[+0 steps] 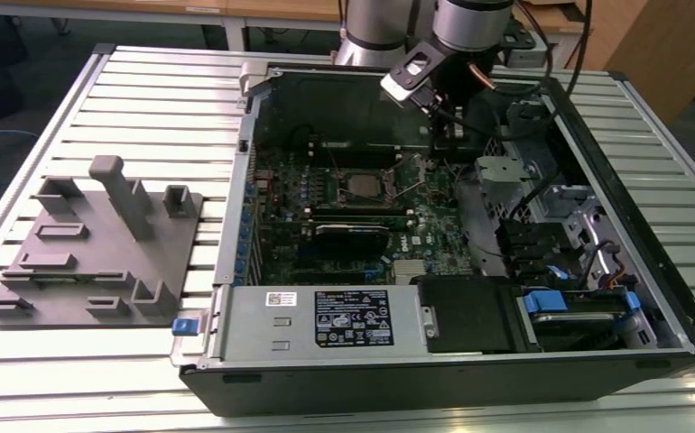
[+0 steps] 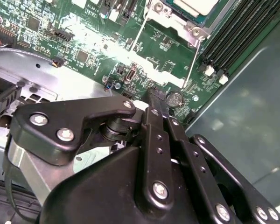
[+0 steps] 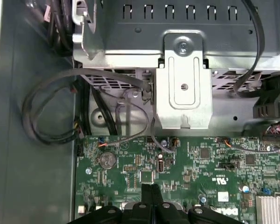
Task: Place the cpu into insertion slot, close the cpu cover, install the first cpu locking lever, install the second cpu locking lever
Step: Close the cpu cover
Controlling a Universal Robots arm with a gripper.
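So the exterior view gives you the whole open PC case [image 1: 636, 225] on the slatted desk [image 1: 143, 99], with one grey fixture plate [image 1: 95, 244] at 9 o'clock of it and one labelled power supply box [image 1: 323, 320] at the case's 6 o'clock end. The cpu [image 1: 360, 185] is already sitting in the insertion slot [image 1: 336, 173] mid-board. The hand [image 1: 450, 126] is down inside the case, between 1 and 2 o'clock of the chip and well apart from it. The second wrist view catches stuff you can't make out from outside: the cpu cover [image 2: 182, 18] looks flat down around the chip, and two thin wire levers, one [image 2: 139, 35] and another [image 2: 192, 63], run out from the socket. Both wrist views show the one coin battery [image 3: 107, 160] close to the fingertips [image 3: 147, 196]. In the first wrist view those fingers are pressed together with nothing between them, plus there's one metal bracket [image 3: 184, 88] and a loop of cable [image 3: 42, 116].
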